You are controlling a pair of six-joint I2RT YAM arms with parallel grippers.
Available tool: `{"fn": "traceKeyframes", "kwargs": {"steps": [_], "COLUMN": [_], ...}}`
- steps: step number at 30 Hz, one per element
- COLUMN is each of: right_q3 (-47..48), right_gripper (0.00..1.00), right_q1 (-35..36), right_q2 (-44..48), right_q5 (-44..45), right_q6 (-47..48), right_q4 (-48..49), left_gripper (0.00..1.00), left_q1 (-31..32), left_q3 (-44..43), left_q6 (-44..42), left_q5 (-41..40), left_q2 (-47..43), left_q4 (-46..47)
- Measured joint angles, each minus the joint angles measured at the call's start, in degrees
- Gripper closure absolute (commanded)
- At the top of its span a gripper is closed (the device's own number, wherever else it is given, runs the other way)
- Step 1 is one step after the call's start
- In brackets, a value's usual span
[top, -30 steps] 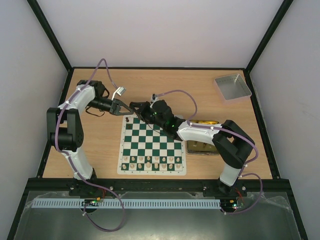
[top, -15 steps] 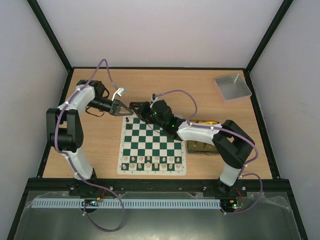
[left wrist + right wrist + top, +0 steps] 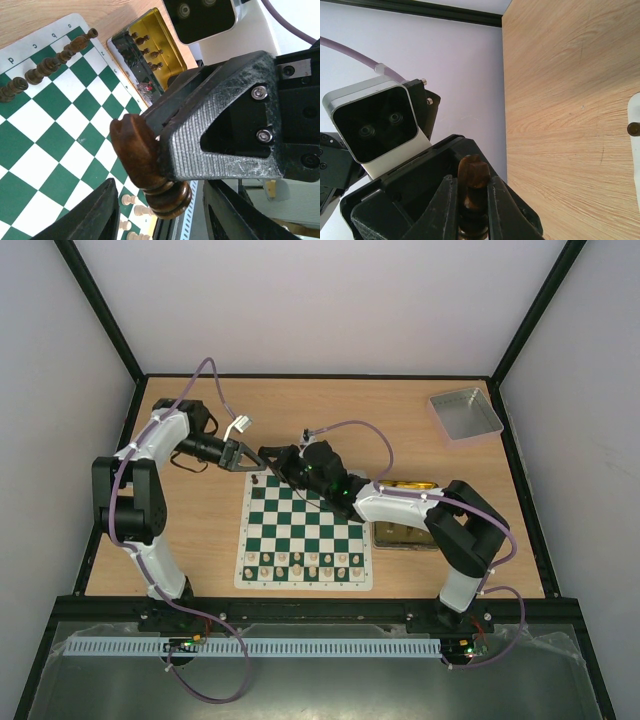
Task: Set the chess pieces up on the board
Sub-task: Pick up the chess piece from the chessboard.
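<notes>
**Top view.** The left hand (image 3: 247,456) and right hand (image 3: 272,462) meet tip to tip in mid-frame, above the upper-left corner of the board (image 3: 300,525). One dark piece (image 3: 256,480) stands near that corner, and pale pieces (image 3: 300,562) fill the two lowest rows. What sits between the hands is too small to tell here. The right arm covers most of the top row.

**Left wrist.** The right hand fills the right of the frame, clenched on a brown piece (image 3: 137,155). The piece is tilted in mid-air over the board, with its base toward the lower right. The left hand's own fingers (image 3: 97,215) at the bottom edge are spread to either side of it and seem clear of it, so that hand is released. At upper left a dark row (image 3: 45,67) stands along the board's lettered edge, which the top view hides. A gold tin (image 3: 145,50) lies beside the board.

**Right wrist.** Its fingers (image 3: 442,200) pinch the brown piece, whose rounded head shows between them at lower middle. The left hand's body and camera sit close behind, and bare bench (image 3: 560,100) fills the right. No squares show, so this view gives no aim.

This looks like a hand-to-hand pass, with the brown piece on the right hand's side. Next, the left hand should close on the piece. The right hand then has to let go, so that the left can turn the piece upright and lower it onto a free top-row square without knocking the dark row.
</notes>
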State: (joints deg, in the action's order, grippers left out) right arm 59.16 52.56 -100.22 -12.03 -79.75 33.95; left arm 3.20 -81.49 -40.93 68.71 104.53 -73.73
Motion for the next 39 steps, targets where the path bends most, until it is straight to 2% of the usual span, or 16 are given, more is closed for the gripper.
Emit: {"fn": "traceKeyframes", "kwargs": {"steps": [4, 14, 24, 31, 35, 39], "right_q3": [-0.02, -0.37, -0.52, -0.52, -0.50, -0.52], "right_gripper": [0.98, 0.98, 0.98, 0.84, 0.69, 0.69], "right_q1": [0.00, 0.09, 0.31, 0.31, 0.35, 0.35], "right_q2": [0.00, 0.00, 0.07, 0.07, 0.07, 0.07], "right_q5": [-0.02, -0.07, 0.04, 0.00, -0.07, -0.02], "right_q6": [-0.04, -0.09, -0.07, 0.09, 0.55, 0.87], "right_q4": [-0.09, -0.50, -0.24, -0.28, -0.85, -1.62], "left_gripper": [0.56, 0.81, 0.94, 0.96, 0.98, 0.98], "left_q1": [0.00, -1.03, -1.40, -1.40, -1.40, -1.53], "left_q3": [-0.04, -0.39, -0.57, -0.66, -0.66, -0.74], "left_q6": [-0.04, -0.24, -0.22, -0.22, -0.22, -0.20], "left_q5": [0.02, 0.28, 0.20, 0.17, 0.24, 0.17], "left_q2": [0.00, 0.00, 0.02, 0.02, 0.02, 0.00], "left_q4": [-0.17, -0.46, -0.66, -0.79, -0.76, -0.79]}}
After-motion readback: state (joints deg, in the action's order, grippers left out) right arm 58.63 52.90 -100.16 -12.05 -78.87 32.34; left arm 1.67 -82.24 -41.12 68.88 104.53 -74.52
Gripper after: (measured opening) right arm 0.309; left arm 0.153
